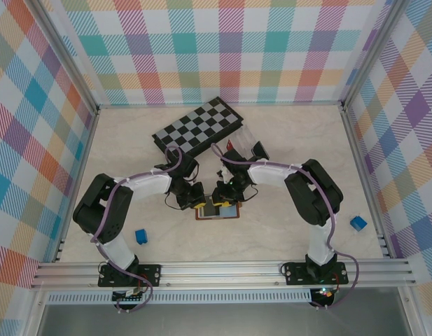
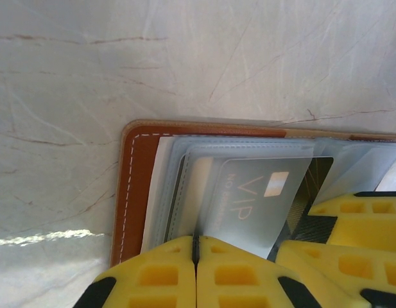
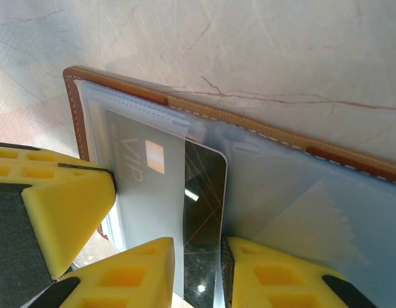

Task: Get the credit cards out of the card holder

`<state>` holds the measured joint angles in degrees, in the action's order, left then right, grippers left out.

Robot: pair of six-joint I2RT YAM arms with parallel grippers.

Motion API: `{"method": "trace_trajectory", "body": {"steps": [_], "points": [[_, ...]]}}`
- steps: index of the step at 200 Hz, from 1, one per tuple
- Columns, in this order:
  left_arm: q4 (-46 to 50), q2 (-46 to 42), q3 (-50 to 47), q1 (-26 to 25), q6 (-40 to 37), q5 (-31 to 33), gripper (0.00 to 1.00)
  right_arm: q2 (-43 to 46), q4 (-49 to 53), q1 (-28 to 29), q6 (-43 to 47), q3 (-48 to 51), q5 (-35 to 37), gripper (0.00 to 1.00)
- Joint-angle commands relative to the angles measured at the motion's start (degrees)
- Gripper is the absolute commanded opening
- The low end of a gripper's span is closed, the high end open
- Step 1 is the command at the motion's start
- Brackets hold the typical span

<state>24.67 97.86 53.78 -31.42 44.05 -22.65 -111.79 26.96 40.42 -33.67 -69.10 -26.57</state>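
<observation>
Brown leather with white stitching frames the small book-like card holder [image 2: 135,192], which lies open and flat on the pale marbled bench [image 2: 88,77]. Inside the card holder, clear plastic sleeves [image 2: 178,160] overlap one another. One sleeve holds a silver-grey VIP card [image 2: 255,192]. Next to it a glossy dark card [image 3: 204,192] with fine gold lines shows as a bare strip with a rounded corner, its other side tucked under the VIP card's sleeve.

The left pincer [image 2: 196,247], with yellow fingers, is pressed together at the open edge of the card holder, and its tips sit on the sleeve edges. Whether a sleeve is caught between them cannot be told. The right pincer [image 3: 198,260] stands at that same edge of the card holder, just beside the left one. It is slightly spread and sits astride the bare strip of the dark card, with one finger [image 3: 281,282] against the card's long edge.

From above, a black-and-grey folding chessboard [image 1: 198,126] lies on the far side of the card holder, apart from it. Two small blue blocks rest on the bench: one [image 1: 141,236] is to the left of the card holder and a little nearer the arm bases. The other [image 1: 358,223] is well off to the card holder's right.
</observation>
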Motion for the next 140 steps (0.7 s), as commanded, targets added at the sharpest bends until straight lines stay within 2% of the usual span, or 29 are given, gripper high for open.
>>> {"method": "trace_trajectory", "body": {"steps": [1, 15, 32, 66, 102, 140], "points": [[3.24, 2.50, -3.08, -0.34, -0.15, 3.95, 0.05, -1.55, -0.41, -0.35, -0.15, -0.43, -1.10, 0.27], [3.20, 2.51, -3.08, -0.33, -0.16, 3.93, 0.05, -1.59, -0.82, -0.35, 0.01, -0.25, -1.50, 0.25], [3.11, 2.51, -3.00, -0.36, -0.09, 4.01, 0.05, -1.42, -1.44, -0.36, 1.09, -0.07, -2.16, 0.19], [3.84, 2.31, -2.82, -0.31, -0.11, 4.61, 0.06, 0.19, -0.49, -0.69, 3.63, 0.68, 0.24, 0.11], [5.17, 2.15, -2.23, -0.31, -0.48, 5.64, 0.11, 1.15, 3.07, -1.82, 5.58, 1.61, 3.18, 0.06], [5.13, 2.33, -2.36, -0.31, -0.46, 5.73, 0.12, 3.35, 3.22, -2.87, 6.66, 4.77, 4.62, 0.05]]}}
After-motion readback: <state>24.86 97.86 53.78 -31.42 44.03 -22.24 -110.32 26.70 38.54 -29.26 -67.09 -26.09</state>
